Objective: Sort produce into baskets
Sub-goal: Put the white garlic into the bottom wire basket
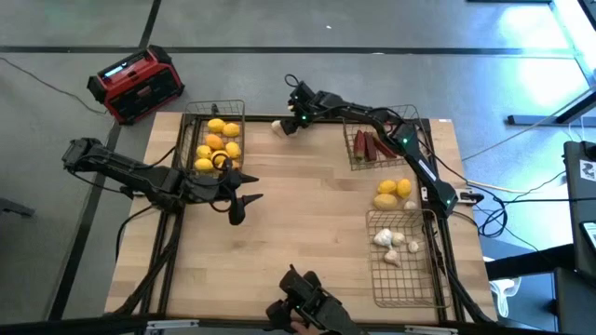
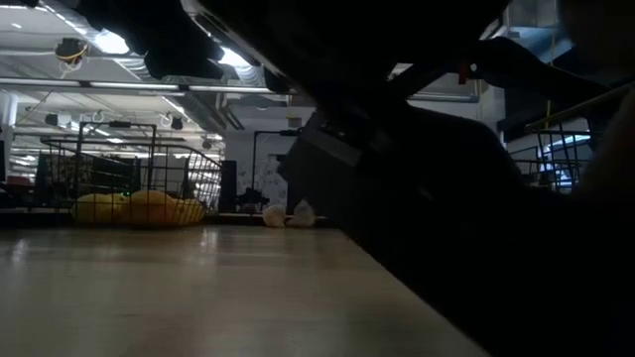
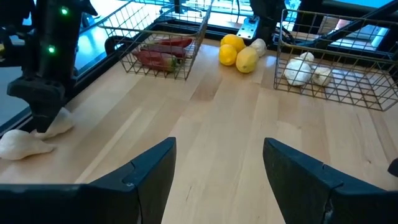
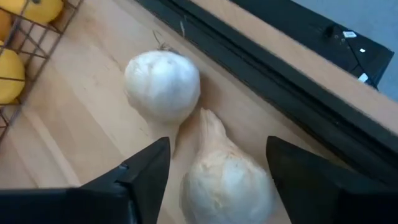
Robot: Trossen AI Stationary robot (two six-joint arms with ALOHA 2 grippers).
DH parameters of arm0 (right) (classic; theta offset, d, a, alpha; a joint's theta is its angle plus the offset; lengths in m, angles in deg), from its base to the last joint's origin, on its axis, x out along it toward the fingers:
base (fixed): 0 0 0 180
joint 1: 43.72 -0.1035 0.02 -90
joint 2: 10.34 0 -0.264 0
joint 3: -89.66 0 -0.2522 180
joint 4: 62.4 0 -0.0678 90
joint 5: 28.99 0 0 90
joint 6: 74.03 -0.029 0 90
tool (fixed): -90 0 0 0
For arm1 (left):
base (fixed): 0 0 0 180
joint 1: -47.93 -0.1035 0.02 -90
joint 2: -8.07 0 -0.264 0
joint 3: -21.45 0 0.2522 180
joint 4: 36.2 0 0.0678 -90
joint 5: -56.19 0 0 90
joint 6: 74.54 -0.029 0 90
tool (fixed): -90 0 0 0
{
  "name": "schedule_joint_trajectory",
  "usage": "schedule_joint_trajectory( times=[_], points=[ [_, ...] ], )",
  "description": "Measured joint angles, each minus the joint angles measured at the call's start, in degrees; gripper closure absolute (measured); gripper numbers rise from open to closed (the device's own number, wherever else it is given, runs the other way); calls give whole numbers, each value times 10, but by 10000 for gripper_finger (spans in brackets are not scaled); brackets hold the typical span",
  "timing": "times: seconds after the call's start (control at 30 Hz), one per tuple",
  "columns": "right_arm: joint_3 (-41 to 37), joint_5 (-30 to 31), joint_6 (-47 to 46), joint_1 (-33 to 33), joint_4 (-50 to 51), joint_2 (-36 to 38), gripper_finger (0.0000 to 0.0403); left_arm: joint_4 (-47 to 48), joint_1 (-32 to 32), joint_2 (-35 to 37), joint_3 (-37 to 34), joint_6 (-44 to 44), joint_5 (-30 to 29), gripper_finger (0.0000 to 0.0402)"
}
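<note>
Near right on the worktop (image 1: 307, 233): wire basket (image 1: 406, 296) with white garlic bulbs (image 1: 393, 244) in its far half. Just beyond that basket, three loose yellow lemons (image 1: 394, 193) on bare wood. Farther right, second basket (image 1: 358, 160) holding dark red pieces (image 1: 372, 145). Left arm reaches in from the left edge; left gripper (image 1: 242, 206) sits over mid-left worktop, jaws apart, nothing between them, bare wood beneath in the left wrist view. Just beyond it, third basket (image 1: 191, 144) at far left with yellow and orange lemons (image 1: 220, 144) piled inside. Far centre edge: right gripper (image 1: 294, 121) comes across from the right side, tip down just beside two loose garlic bulbs (image 4: 163, 84); jaws apart, straddling the nearer bulb in the right wrist view, not clamped on it, second bulb touching or just beside the first. Lemon basket corner shows close by in that view. Off the worktop, far left on the floor: red-and-black box (image 1: 137, 84).
</note>
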Motion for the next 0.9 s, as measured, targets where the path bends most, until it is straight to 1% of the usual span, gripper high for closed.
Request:
schedule_joint_trajectory(
  times=[0.13, 0.33, 0.5, 0.6, 0.67, 0.9],
  points=[
    [0, -4, -1, 0, -13, 0, 171, 0, 0, 0, 0, 1, 0, 164],
    [0, -32, -2, 0, -10, 0, 216, 0, 0, 0, 0, 1, 0, 164],
    [0, -64, -5, 0, 5, 0, 229, 0, 0, 0, 0, 2, 0, 164],
    [0, -66, -6, 0, 11, 0, 223, 0, 0, 0, 0, 2, 0, 164],
    [0, -68, -5, 0, 16, 0, 210, 0, 0, 0, 0, 2, 0, 164],
    [0, -70, 0, 0, 52, 0, 142, 0, 0, 0, 0, 5, 0, 164]
  ],
)
